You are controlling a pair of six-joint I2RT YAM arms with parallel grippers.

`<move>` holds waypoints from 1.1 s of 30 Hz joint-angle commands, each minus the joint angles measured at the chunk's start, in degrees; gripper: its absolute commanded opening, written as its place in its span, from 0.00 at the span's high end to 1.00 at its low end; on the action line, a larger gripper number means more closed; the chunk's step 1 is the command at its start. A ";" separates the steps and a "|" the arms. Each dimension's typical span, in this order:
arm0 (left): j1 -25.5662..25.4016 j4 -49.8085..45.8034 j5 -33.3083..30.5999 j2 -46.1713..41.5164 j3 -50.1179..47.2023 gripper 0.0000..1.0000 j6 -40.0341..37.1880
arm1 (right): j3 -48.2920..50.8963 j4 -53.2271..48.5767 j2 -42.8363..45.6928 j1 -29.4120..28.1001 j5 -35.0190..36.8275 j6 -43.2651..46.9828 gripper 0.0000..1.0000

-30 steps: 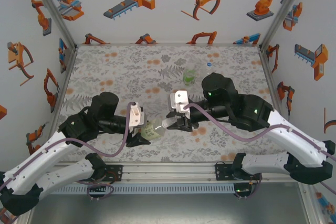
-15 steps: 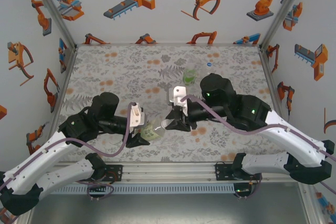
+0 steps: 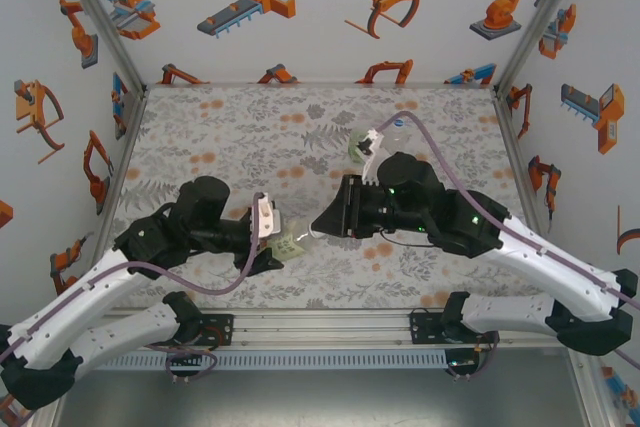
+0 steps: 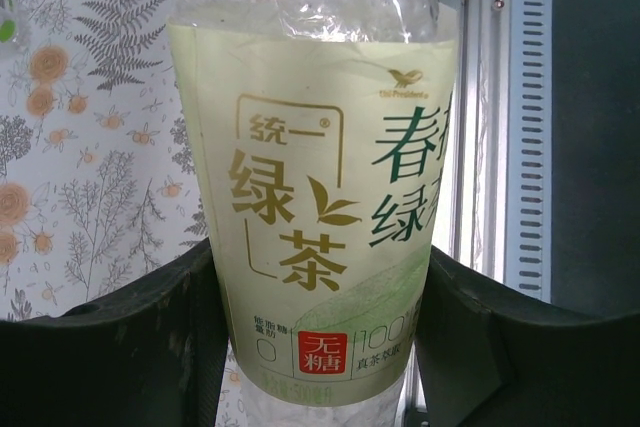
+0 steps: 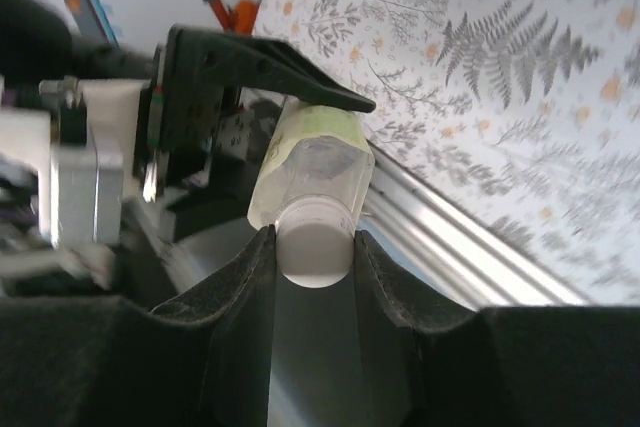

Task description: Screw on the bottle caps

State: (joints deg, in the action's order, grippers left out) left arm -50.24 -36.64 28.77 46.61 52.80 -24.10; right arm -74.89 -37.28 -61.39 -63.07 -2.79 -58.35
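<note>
moved: right gripper [image 3: 318, 230] has rolled over around the cap [image 5: 314, 239] since a moment ago, and squeezed tighter.
left gripper [image 3: 270, 257]: pressed on the bottle [image 4: 315, 207], one finger each side of the label.
right gripper now: pinching the cap, which sits on the bottle's neck.
done: cap is on this bottle; how tight, cannot tell.
left to do: second bottle [image 3: 359, 144], behind the right arm.
right wrist view: cap between the fingers.
top view: second bottle.
</note>
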 commanded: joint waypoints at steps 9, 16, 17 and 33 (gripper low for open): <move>-0.21 5.53 0.84 0.79 0.71 1.00 -0.71 | 1.86 -1.50 4.25 0.40 10.76 -9.92 0.75; -0.21 5.18 3.96 1.38 0.52 1.00 -1.01 | 0.11 6.52 8.66 0.40 9.33 19.61 0.54; -0.21 5.18 4.63 1.52 0.51 1.00 -0.96 | -0.59 6.43 8.74 0.45 8.47 24.23 0.54; -0.21 1.89 10.84 2.02 2.55 1.00 -2.28 | -11.96 -6.40 1.23 0.40 -25.27 74.74 0.47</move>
State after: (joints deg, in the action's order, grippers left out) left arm -50.24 -33.50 36.34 48.80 53.17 -24.97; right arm -85.01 -38.24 -59.13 -62.81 -19.73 4.14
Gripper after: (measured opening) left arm 0.592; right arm 0.536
